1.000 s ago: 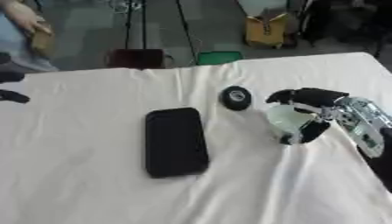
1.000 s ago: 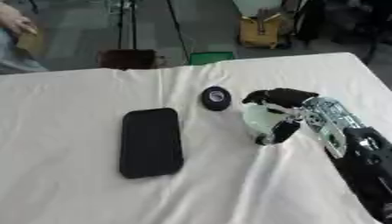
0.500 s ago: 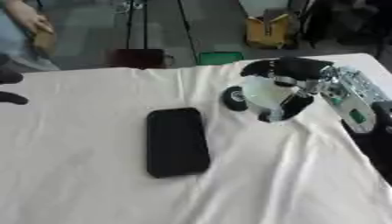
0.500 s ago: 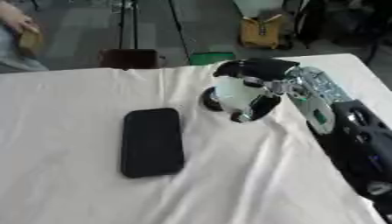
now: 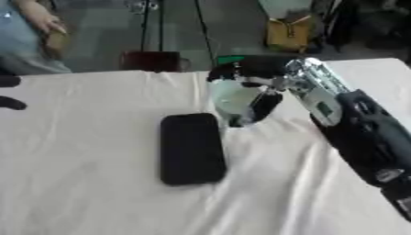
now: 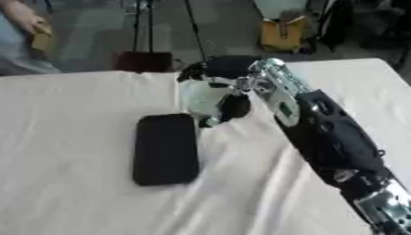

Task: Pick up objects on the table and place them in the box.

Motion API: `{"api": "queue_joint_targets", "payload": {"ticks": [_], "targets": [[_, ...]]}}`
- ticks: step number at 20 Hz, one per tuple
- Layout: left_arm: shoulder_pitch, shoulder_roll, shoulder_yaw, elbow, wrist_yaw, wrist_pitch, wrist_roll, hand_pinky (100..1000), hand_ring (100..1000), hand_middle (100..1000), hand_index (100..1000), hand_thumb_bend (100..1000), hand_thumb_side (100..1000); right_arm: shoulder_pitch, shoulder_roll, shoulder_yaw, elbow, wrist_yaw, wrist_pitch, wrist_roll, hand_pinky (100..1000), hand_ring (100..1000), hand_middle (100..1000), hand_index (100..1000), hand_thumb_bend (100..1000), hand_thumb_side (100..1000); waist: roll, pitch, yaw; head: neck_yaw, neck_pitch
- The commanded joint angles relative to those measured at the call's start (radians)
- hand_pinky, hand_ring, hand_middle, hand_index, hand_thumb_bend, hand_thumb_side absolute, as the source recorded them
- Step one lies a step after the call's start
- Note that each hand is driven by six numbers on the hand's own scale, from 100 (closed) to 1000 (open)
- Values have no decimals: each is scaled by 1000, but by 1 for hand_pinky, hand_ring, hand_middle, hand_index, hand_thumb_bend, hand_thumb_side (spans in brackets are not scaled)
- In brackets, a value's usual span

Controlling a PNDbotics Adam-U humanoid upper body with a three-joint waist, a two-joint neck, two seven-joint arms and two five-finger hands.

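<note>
We read the right hand [image 5: 255, 87] as mid-carry: its fingers curl round a pale round obj [image 5: 233, 98], thumb side under, so the obj hangs in the grip above the table [image 5: 80, 183] near the far edge, about the middle. It's a whitish, maybe translucent thing; we can't tell what exactly. Held up off the cloth prob. so it can travel w/o dragging. Arm comes in from the right side and slants across the tabletop toward the far-middle, wrist bent so the palm faces left/down.

Hand state: closed round the obj, not wide; dark fingers wrap the top and near side of it.

Black tray lies flat mid-table, long side running near-to-far, just near-left of the held obj and apart from the hand. Nothing touches it; we judge it's where the held obj is to be set down.

We guess the tray stands in for a box.

A dark shape at the left edge [image 5: 11, 103] may be the left hand; too little shows to tell its fingers.
</note>
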Motion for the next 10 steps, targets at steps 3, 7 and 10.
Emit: {"api": "queue_joint_targets", "payload": {"ticks": [3,7,10], "targets": [[-21,7,-5,-21,13,2,-12,638,785,833,899,176,933,-30,47,13,37,34,-32,4,721,827,948,991,510,431,-1,-17,15,-12,-3],[-28,2,-13,-22,18,4,-21,639,785,833,899,176,933,-32,82,24,51,50,-48,5,720,826,944,990,503,431,-1,-15,25,-15,-2],[-34,-4,-15,-22,21,5,-24,638,784,833,898,177,932,-35,106,29,59,62,-57,5,716,821,940,985,503,437,-1,-14,31,-17,-2]]}}
